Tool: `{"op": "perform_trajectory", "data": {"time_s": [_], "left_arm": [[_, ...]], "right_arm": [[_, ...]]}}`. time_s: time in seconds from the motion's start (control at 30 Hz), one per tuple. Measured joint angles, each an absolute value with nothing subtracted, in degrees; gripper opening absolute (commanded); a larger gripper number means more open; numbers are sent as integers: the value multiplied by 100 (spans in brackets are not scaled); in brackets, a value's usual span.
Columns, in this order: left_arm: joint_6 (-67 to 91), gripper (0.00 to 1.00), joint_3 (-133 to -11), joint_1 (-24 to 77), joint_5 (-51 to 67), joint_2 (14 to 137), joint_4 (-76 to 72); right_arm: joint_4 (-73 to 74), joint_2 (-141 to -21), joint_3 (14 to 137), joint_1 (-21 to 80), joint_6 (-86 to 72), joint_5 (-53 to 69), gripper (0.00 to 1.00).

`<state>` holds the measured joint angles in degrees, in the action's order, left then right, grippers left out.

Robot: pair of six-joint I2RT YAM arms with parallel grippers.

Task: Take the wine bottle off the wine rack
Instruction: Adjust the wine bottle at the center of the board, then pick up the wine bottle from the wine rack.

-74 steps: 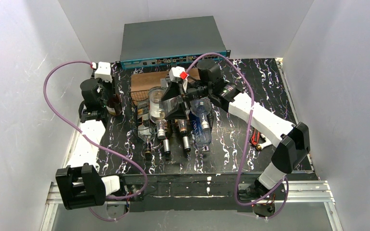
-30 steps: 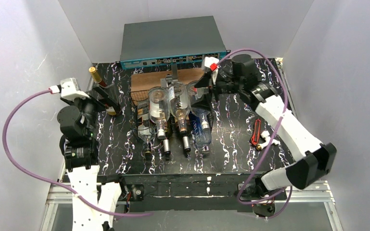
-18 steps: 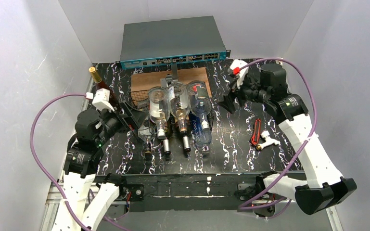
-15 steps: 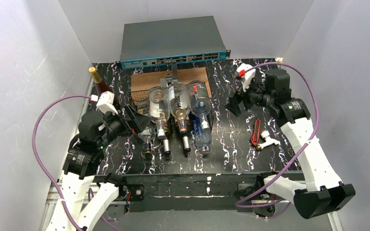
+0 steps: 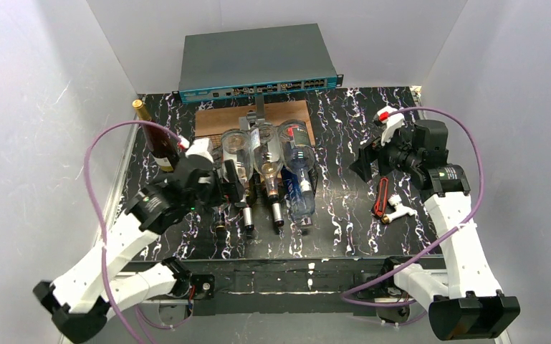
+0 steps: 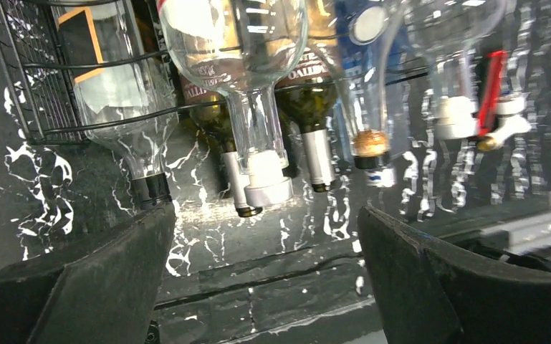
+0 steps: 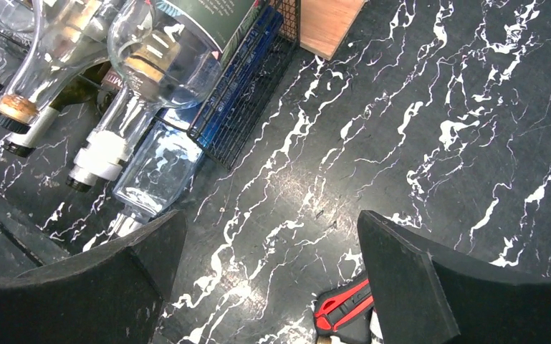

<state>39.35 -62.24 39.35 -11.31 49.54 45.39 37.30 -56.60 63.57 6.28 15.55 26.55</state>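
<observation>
Black marbled table [image 5: 344, 211], white walls [image 5: 36, 107]

The bottle necks [image 5: 275, 204] stick out of the wine rack [image 5: 205, 148] toward the near edge. The surface [image 5: 344, 193] right of the rack lies bare up to the red tool [image 5: 381, 197]. A wine bottle [image 5: 159, 143] stands upright close on the rack's left.

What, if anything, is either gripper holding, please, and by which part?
Nothing is held. The left gripper is open, facing the bottle necks in the black wire-mesh wine rack; the right gripper is open above the black marbled table.
</observation>
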Motion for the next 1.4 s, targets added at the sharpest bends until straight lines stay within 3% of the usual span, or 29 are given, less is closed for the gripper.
{"op": "perform_trajectory", "data": {"time_s": [0.23,0.6,0.97,1.4], "left_arm": [[4665,98,-6248,5011,-2491,5986,4775],[4757,92,-5918,5076,-3245,6278,3872],[4410,63,-5516,5076,-3594,6646,3096],[4263,52,-5315,4980,-3728,6925,2698]], "right_arm": [[3387,-5734,5867,292,1511,3111,98],[3072,-5708,5395,78,1505,3570,98],[2886,-5457,5190,-99,1494,3820,98],[2849,-5457,5164,-154,1494,3922,98]]}}
